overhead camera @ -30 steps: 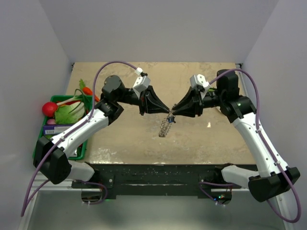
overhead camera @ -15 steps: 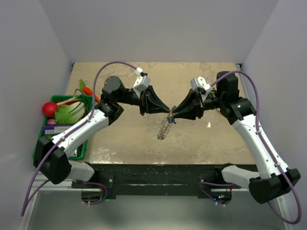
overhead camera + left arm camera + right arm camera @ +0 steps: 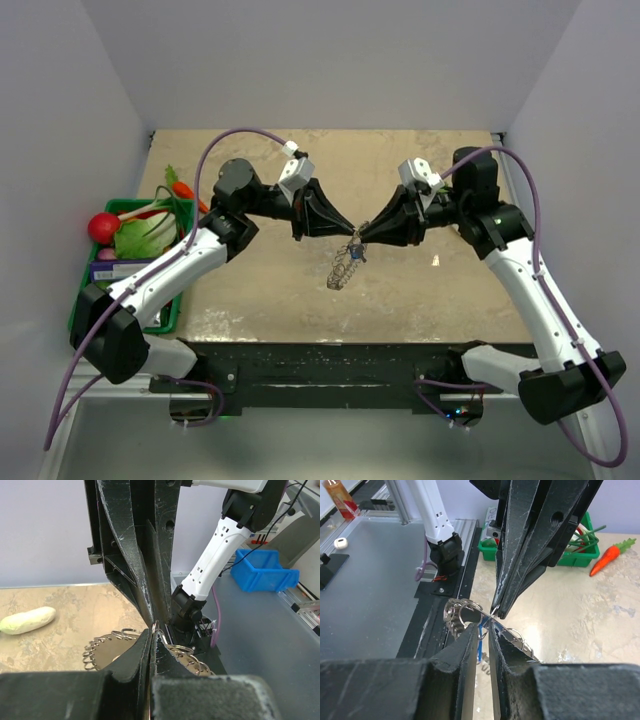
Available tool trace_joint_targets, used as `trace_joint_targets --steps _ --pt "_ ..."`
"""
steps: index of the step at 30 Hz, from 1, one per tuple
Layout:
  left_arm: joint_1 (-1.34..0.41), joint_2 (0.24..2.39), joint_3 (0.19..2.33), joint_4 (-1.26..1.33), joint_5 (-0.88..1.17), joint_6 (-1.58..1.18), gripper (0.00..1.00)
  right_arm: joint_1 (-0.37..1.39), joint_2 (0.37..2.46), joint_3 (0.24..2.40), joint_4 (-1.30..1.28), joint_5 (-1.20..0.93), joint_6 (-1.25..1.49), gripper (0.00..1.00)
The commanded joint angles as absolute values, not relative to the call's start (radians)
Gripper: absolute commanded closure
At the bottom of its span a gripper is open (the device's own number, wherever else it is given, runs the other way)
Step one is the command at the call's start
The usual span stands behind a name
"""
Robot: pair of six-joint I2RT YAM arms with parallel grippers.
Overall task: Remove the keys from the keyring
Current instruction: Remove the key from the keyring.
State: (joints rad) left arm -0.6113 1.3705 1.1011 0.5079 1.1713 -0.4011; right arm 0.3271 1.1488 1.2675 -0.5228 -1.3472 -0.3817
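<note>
Freeing the key (image 3: 479,647): your left claw (image 3: 349,232) clamps the keyring (image 3: 341,270), whether your right claw (image 3: 362,238) grips the key is unclear; next, slide it off.

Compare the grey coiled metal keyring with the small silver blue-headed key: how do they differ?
Size: the keyring is a wide loop, the key far smaller. Look: the keyring is grey wire coils, the key has a bright blue head. Place: the keyring stretches away from where the left gripper and the right gripper meet; the key stays right there.
</note>
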Motion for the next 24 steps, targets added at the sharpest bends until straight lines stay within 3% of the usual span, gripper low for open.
trace_joint_targets --steps 1,8,12,16,20,24 --pt "-0.612 1.376 1.106 0.551 1.146 -0.396 1.00 0.334 1.155 1.262 -0.471 -1.382 -0.353 0.81" --pt "-0.612 1.376 1.106 0.555 1.146 -0.399 1.00 0.350 1.157 1.258 -0.463 -1.359 -0.350 0.83" --pt "-0.612 1.377 1.103 0.569 1.147 -0.408 1.00 0.354 1.152 1.243 -0.440 -1.358 -0.333 1.00" --pt "-0.612 1.376 1.107 0.532 1.137 -0.378 1.00 0.356 1.164 1.262 -0.426 -1.347 -0.281 1.00" --pt "-0.612 1.361 1.153 0.294 1.124 -0.166 0.71 0.356 1.204 1.357 -0.610 -1.274 -0.360 1.00" --pt "-0.612 1.338 1.204 0.121 1.083 -0.005 0.53 0.356 1.291 1.529 -0.976 -1.207 -0.586 1.00"
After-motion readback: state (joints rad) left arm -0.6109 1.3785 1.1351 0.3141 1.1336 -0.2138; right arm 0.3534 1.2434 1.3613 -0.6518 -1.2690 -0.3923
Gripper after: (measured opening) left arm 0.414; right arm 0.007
